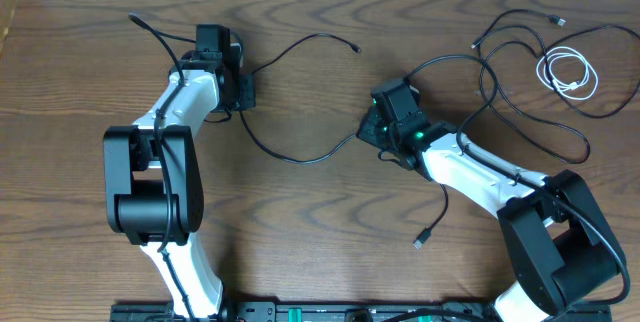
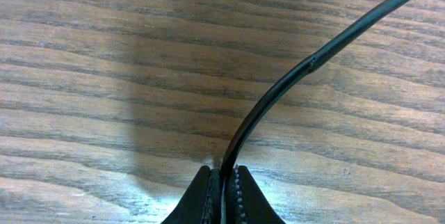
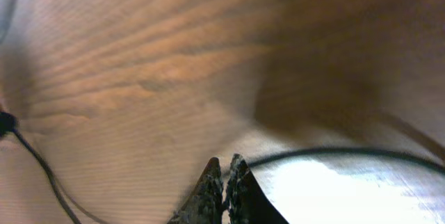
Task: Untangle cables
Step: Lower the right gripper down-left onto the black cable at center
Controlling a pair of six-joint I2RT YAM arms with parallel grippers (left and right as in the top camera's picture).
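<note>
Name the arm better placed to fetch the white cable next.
Right. The white cable lies coiled on the right arm's side, far from the left gripper. Only the left gripper is shut on black cable; the right gripper is empty.

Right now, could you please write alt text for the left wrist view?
The left gripper is shut on a thin black cable, which curves up and to the right across the wood-grain table.

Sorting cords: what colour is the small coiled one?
The coil is white, clearest overhead.
</note>
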